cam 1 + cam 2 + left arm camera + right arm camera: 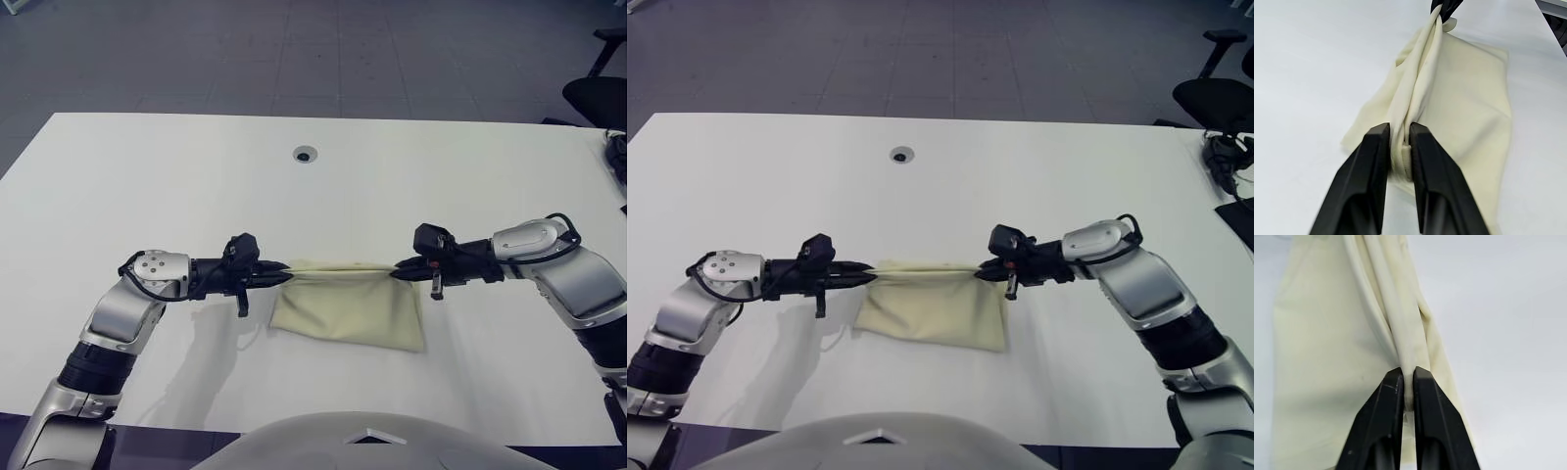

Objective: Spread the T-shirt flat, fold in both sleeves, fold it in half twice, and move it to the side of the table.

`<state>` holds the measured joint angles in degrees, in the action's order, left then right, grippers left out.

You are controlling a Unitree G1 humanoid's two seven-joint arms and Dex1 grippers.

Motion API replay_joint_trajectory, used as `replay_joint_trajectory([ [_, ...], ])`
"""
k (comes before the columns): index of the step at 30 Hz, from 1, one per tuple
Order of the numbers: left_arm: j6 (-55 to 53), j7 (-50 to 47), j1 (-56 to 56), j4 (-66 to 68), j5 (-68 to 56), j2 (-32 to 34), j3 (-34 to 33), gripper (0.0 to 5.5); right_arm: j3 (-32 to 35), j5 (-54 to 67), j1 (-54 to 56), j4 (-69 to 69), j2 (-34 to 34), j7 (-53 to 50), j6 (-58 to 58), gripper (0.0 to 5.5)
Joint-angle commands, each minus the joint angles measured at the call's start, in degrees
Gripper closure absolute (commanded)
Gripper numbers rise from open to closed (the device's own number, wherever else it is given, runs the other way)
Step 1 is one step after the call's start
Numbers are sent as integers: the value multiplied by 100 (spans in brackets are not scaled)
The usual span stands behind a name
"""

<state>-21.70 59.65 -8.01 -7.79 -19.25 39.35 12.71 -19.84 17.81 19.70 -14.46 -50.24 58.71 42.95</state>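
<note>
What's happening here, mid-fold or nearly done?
The left claw and right claw each pinch the pale yellow T-shirt at one end of its upper edge, which runs taut between them. The cloth is already a compact folded rectangle, and its lower part drapes onto the white table near the front middle. It is not yet at the side of the table.

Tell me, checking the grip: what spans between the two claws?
A taut edge of the pale yellow cloth T-shirt, pinched by left claw and right claw; left eye view.
</note>
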Motion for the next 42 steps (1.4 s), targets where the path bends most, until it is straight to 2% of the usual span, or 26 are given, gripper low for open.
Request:
replay_joint_trajectory([
  [1,166,-373,-80,310,488,-301,272,405,43,-102,-124,51,243,-353,275,449],
  [6,535,-1268,-259,663,728,-1007,35,312,83,-349,-70,273,548,-845,316,360],
  [11,931,-2037,-479,1098,834,-1502,-339,225,80,-933,-34,792,784,-1368,-315,275],
  [23,1120,-2249,-488,1426,914,-1778,-475,10,641,-1207,55,841,1174,-1807,-1198,63],
  [26,1188,-2261,-532,1619,1032,-1821,-403,10,719,-1370,83,917,1237,-1946,-1453,11],
  [34,1516,-2592,-778,2667,1424,-2055,-336,10,953,-1399,-160,547,1580,-2221,-1896,11],
  [37,1626,-2642,-806,2843,1422,-2101,-390,10,660,-1790,-435,678,1622,-2347,-2304,11],
  [42,1619,-2599,-833,2958,1362,-2179,-421,10,101,-2882,-899,1405,1496,-2787,-3737,11],
])
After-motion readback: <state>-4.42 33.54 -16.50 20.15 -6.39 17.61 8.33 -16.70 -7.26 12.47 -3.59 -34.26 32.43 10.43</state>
